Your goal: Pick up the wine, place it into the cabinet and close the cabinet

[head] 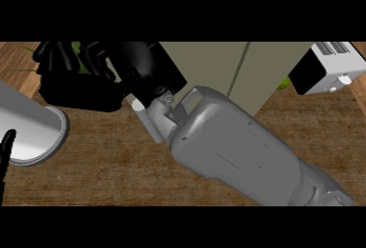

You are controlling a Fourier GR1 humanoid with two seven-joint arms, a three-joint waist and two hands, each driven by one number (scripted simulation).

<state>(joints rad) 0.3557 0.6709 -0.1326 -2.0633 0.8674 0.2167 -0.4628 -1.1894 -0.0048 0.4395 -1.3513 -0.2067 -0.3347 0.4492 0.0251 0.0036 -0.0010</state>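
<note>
My right forearm (236,150) crosses the view from the lower right, and its black hand (107,72) is raised at the upper left, just left of the beige cabinet (207,63). No wine bottle shows anywhere; the hand hides whatever is under or inside it. A vertical seam runs down the cabinet's face, and no opening shows. A grey-white cylindrical container stands at the left edge, with only a thin black sliver of the left hand (7,155) showing.
A white appliance with a black side (328,68) stands at the upper right. Green leaves (77,49) show behind the right hand, and another green patch (285,83) shows by the cabinet's right side. Wooden counter (107,174) fills the foreground.
</note>
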